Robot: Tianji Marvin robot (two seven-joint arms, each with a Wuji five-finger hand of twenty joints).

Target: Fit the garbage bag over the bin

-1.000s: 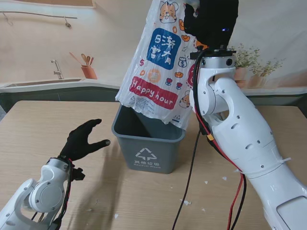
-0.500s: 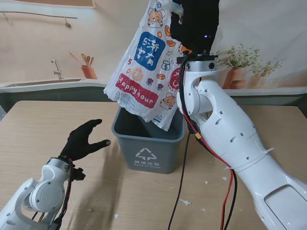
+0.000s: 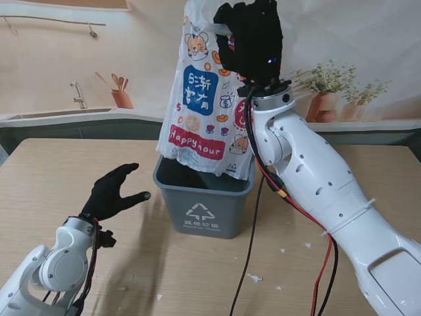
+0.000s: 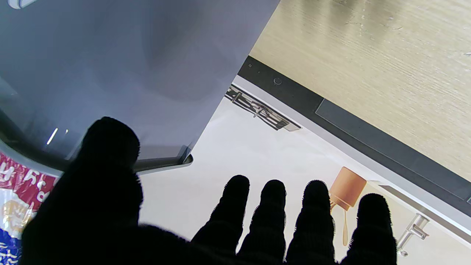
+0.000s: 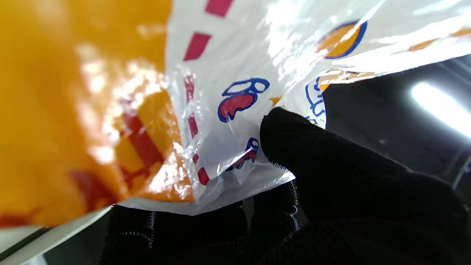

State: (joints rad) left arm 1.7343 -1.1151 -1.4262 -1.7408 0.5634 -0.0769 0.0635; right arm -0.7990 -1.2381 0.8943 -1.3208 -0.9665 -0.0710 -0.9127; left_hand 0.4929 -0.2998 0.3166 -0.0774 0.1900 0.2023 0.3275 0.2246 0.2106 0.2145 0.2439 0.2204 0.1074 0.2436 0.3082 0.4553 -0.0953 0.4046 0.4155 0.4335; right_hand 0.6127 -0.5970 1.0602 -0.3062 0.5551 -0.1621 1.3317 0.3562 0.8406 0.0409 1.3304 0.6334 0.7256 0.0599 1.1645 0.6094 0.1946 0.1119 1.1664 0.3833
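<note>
Black knit covers the left robot hand (image 3: pixel 115 192), which hovers above the wooden desk (image 3: pixel 52 178) near its left side, fingers (image 4: pixel 309 217) spread apart and holding nothing, just left of the grey bin (image 3: pixel 204 197). The bin stands upright about midway across the desk, a recycling symbol on its near wall. Small white scraps (image 3: pixel 255 278) lie on the desk toward the near right. Above the bin hangs the printed garbage bag (image 3: pixel 207 105), white with cartoon cats and a red "Happy hour" band; its lower edge hangs at the bin's far rim. The right robot hand (image 3: pixel 250 39), raised high, pinches the bag's top between thumb and fingers (image 5: pixel 294 147).
</note>
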